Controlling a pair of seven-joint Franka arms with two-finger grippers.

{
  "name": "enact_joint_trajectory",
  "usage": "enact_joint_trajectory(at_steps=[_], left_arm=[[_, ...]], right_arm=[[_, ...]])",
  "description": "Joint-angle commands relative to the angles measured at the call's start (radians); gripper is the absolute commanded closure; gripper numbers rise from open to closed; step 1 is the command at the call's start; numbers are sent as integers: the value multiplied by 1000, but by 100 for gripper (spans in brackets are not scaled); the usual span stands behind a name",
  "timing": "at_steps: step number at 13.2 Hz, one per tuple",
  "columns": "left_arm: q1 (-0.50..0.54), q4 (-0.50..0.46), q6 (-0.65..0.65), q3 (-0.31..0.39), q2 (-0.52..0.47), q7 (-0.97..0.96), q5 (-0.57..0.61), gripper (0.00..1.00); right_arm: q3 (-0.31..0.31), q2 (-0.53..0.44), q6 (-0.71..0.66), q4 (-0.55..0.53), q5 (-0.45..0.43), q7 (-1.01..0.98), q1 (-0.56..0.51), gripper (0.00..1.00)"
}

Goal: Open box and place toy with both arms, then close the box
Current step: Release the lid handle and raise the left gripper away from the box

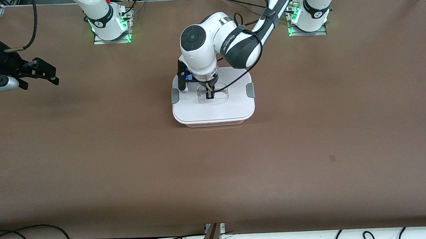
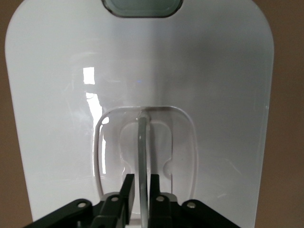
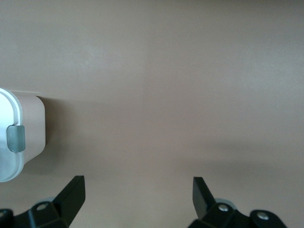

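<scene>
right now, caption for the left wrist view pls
Left tool fingers either side of the clear handle in the white lid of the box.

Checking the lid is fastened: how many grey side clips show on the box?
2: one grey clip on the box edge toward the right arm's end, one toward the left arm's end. Others may be hidden under the left arm.

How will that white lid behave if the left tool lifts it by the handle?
The lid looks like thin glossy plastic, so probably light and slightly flexible. The left tool straddles the slim clear handle at mid-lid, so it should lift level. The grey clips may resist.
</scene>
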Motion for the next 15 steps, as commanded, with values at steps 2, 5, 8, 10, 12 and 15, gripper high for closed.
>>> enact_joint_trajectory(at_steps=[2, 5, 8, 10, 12, 15], left_arm=[[59, 28, -56, 13, -25, -12, 11, 0], [141, 100, -102, 16, -29, 1, 25, 0], [250, 146, -146, 34, -29, 4, 40, 0], [297, 168, -146, 73, -29, 4, 63, 0], [383, 171, -145, 81, -37, 7, 55, 0], [489, 197, -146, 105, -66, 4, 68, 0]], right_arm=[[16, -8, -6, 4, -18, 1, -14, 0], [14, 18, -12, 47, -46, 1, -16, 0], [16, 19, -12, 56, -50, 1, -14, 0], [17, 19, -12, 54, -49, 4, -13, 0], [17, 19, -12, 54, -49, 12, 0, 0], [19, 19, -13, 51, -49, 12, 3, 0]])
